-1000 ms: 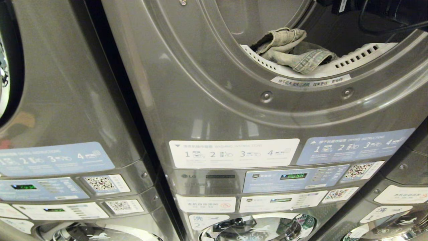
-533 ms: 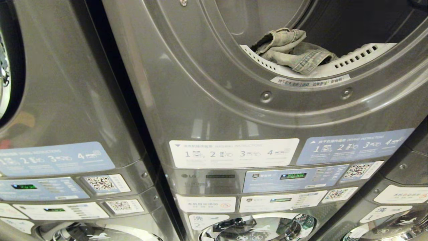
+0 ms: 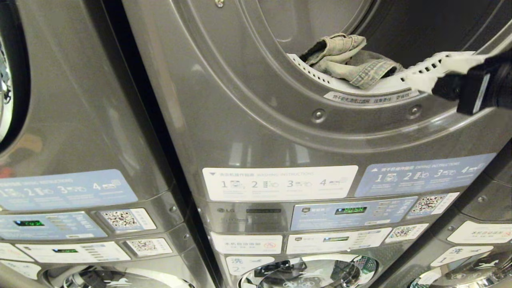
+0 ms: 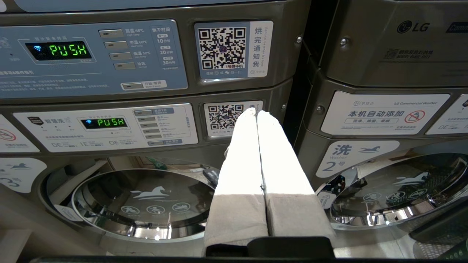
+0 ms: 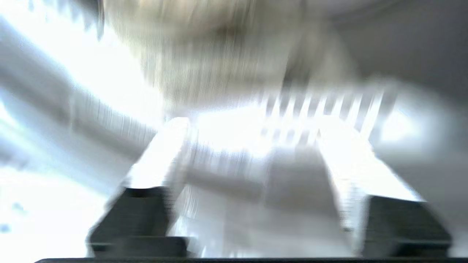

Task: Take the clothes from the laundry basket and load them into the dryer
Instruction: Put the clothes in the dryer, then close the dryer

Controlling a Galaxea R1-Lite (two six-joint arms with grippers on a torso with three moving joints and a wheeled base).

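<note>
Our right gripper [image 3: 420, 74] sits at the lower right of the dryer [image 3: 248, 100] mouth, its pale fingers [image 5: 161, 153] spread well apart with nothing between them, pointing across the white perforated lip [image 3: 316, 76] toward the clothes [image 3: 352, 60]. Those clothes, a crumpled pale denim bundle, lie right on the bottom edge of the opening, draped partly over the lip instead of deep in the drum. We judge the step in hand to be finishing the load: either nudging this bundle further in or pulling clear for another trip. To do it well we should keep the fingers above the lip, come at the cloth from its outer edge, and push inward and slightly down so no hem hangs over the rim where a door could catch it. The wrist view is too smeared to say whether the fingertips touch the fabric. Room is generous inside the dark drum behind the bundle, but tight at the lip and along the chrome-grey ring of the opening on the right. Our left gripper [image 4: 256, 113] is parked low with its fingers pressed together, facing the washer control panels [image 4: 102, 124]. The laundry basket is not in view.
</note>
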